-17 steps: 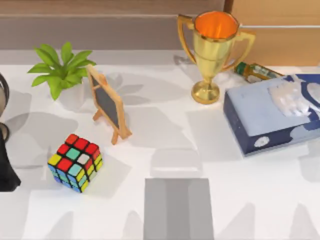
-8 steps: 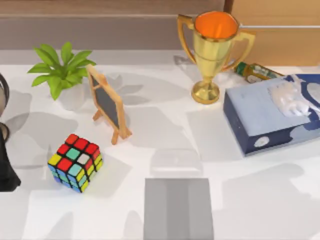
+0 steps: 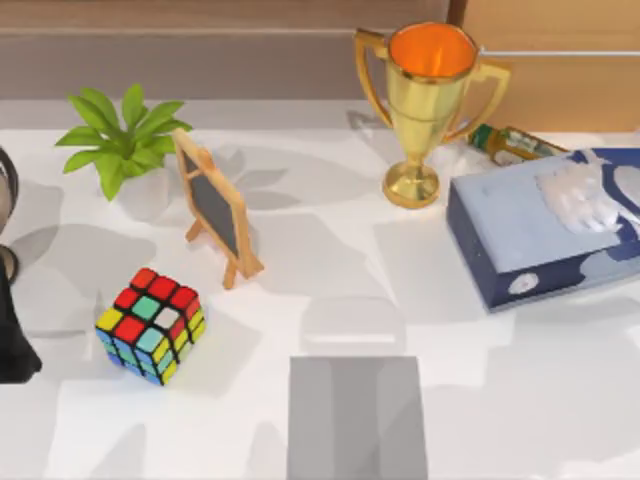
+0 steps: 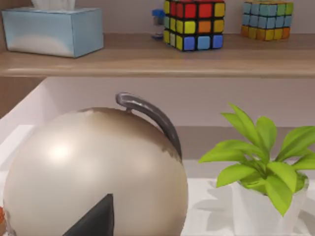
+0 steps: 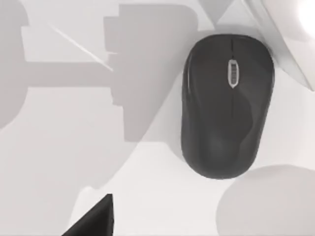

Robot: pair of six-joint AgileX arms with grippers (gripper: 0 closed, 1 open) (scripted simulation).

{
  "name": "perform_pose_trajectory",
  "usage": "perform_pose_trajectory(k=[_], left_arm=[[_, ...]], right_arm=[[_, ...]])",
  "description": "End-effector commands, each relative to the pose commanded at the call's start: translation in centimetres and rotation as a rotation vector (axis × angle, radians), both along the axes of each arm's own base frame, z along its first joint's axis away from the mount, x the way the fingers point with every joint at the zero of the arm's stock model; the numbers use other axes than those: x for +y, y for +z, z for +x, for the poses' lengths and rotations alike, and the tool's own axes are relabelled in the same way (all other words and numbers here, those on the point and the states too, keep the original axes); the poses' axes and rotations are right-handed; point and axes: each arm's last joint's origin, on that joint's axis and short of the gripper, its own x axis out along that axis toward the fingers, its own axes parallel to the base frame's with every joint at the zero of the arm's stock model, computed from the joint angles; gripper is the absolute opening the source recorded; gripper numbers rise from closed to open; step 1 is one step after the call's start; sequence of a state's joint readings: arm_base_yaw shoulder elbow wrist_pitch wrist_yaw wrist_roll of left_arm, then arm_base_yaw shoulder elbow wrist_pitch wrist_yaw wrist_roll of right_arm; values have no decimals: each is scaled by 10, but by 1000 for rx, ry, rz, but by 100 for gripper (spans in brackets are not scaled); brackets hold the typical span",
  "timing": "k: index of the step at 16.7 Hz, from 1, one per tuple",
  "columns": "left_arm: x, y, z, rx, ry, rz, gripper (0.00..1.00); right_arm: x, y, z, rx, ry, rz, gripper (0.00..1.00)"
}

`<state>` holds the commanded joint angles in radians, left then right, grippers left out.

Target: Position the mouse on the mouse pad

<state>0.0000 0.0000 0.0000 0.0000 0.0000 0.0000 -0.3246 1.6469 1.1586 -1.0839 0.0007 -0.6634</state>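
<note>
The mouse (image 3: 353, 322) sits on the bare desk outside the top camera's view, away from the mouse pad (image 3: 357, 418). The pad lies flat at the middle of the desk's near edge. So the mouse is off the pad and not beside it, and I judge it must be picked up and carried there.

The right wrist camera looks straight down on the mouse (image 5: 226, 105), which puts the right gripper (image 5: 93, 220) above it, lined up for a grasp from overhead. Only a dark wedge of the gripper shows, so I cannot tell whether it is spread or pressed together.

My left arm (image 3: 12, 340) is parked at the desk's left edge, near the Rubik's cube (image 3: 150, 325), and its camera faces a round beige kettle (image 4: 93, 172). I cannot tell that gripper's state either.

The tissue box (image 3: 545, 240) lies toward the right edge, well apart from the mouse. I'd approach low-risk, though the mouse's rounded shell may slip if pinched off-centre.
</note>
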Motion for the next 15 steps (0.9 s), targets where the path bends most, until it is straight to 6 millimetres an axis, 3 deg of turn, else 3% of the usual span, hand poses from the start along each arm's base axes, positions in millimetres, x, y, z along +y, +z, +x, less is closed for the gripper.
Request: perform_pose_trajectory(k=[7, 15], left_arm=[[0, 0, 0, 0, 0, 0, 100], [0, 0, 0, 0, 0, 0, 100]], right_arm=[[-1, -11, 7, -3, 3, 0, 100], [-8, -76, 2, 3, -3, -3, 100]])
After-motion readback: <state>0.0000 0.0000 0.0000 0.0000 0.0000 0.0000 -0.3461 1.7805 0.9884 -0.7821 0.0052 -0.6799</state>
